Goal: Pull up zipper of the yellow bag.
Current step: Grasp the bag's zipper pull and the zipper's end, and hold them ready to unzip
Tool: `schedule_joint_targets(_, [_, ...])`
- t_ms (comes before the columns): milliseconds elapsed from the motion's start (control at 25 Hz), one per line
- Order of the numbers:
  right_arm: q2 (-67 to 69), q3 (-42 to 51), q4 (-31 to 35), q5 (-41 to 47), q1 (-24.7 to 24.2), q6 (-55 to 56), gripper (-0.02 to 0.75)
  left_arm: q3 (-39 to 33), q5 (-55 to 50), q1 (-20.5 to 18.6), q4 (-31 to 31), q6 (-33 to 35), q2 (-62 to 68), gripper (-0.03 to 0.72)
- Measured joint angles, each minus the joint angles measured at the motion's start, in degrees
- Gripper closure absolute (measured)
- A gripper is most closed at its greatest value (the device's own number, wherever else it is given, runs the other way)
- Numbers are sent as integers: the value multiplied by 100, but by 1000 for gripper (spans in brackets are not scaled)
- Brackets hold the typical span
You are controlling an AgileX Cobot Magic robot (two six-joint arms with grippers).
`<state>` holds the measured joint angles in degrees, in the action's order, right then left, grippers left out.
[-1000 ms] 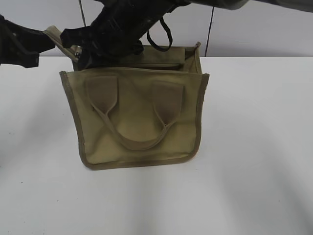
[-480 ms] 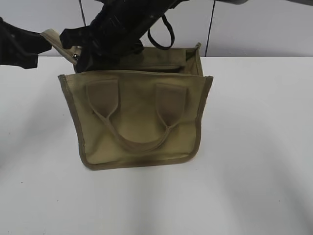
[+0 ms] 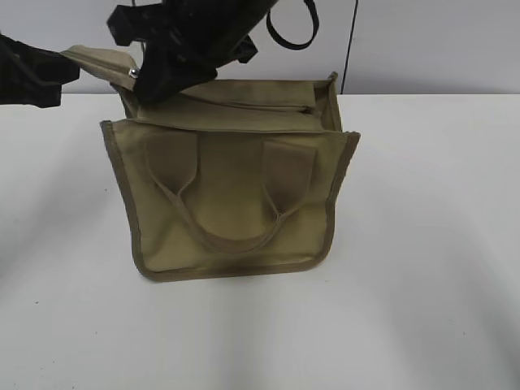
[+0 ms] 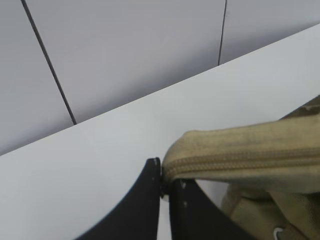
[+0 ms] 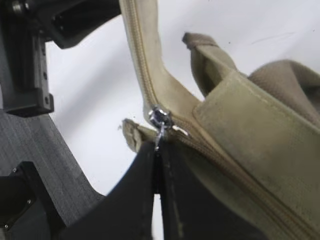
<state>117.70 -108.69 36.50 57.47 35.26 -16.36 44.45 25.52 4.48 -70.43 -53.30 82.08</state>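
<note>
Here, the zipper (image 5: 161,119) is seen with its silver slider near the raised end of the top strip of the yellow bag (image 3: 231,199), which stands on the white table (image 3: 422,244). The pull tab is pinched between the closed jaws of the right gripper (image 5: 157,150). The strip's fabric tip is clamped by the closed left gripper (image 4: 164,177).
</note>
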Motion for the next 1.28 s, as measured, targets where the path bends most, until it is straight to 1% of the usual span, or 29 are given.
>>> schedule_joint_targets(280, [0, 0, 11, 949, -582, 121, 750, 0, 0, 0, 12, -32, 0, 682])
schedule_joint_targets(560, [-25, 0, -735, 1144, -985, 136, 750, 0, 7, 0, 37, -62, 0, 682])
schedule_joint_targets(840, [-169, 75, -1029, 1144, -1070, 148, 750, 0, 90, 10, 32, -62, 0, 682])
schedule_joint_targets(1040, [-526, 830, -1197, 1131, -1102, 148, 750, 0, 25, 10, 32, -64, 0, 682])
schedule_joint_targets(1120, [-677, 1110, -1461, 1129, -1113, 148, 750, 0, 2, 10, 32, -64, 0, 682])
schedule_joint_targets(1280, [-771, 1230, -1777, 1129, -1132, 148, 750, 0, -27, 10, 32, -64, 0, 682])
